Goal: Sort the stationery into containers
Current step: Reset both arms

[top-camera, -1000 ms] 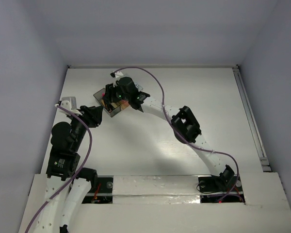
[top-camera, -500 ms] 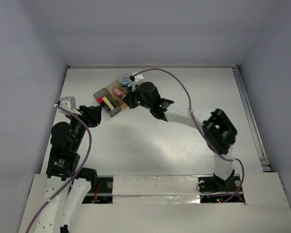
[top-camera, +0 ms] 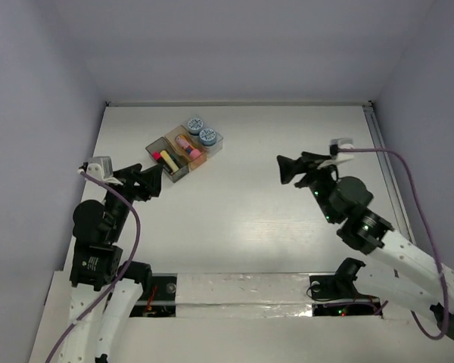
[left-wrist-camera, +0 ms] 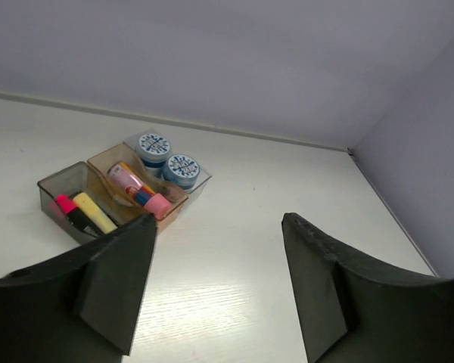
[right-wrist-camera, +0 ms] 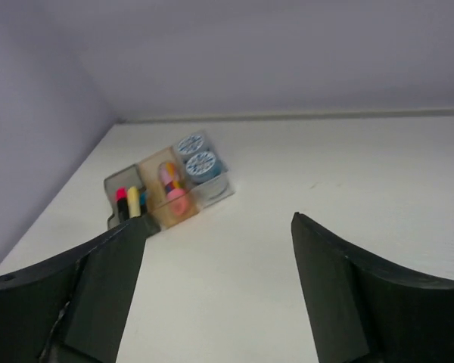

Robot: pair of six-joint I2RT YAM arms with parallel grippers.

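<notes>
Right gripper: withdrawn from three joined rectangular plastic bins, jaws apart, empty. Left gripper: likewise spread, empty. Visible stationery all binned; sorting apparently complete.

Three joined bins; two tape rolls; two highlighters in the grey one.

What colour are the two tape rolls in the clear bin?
The tape rolls are blue with white patterned tops; left wrist view.
</notes>
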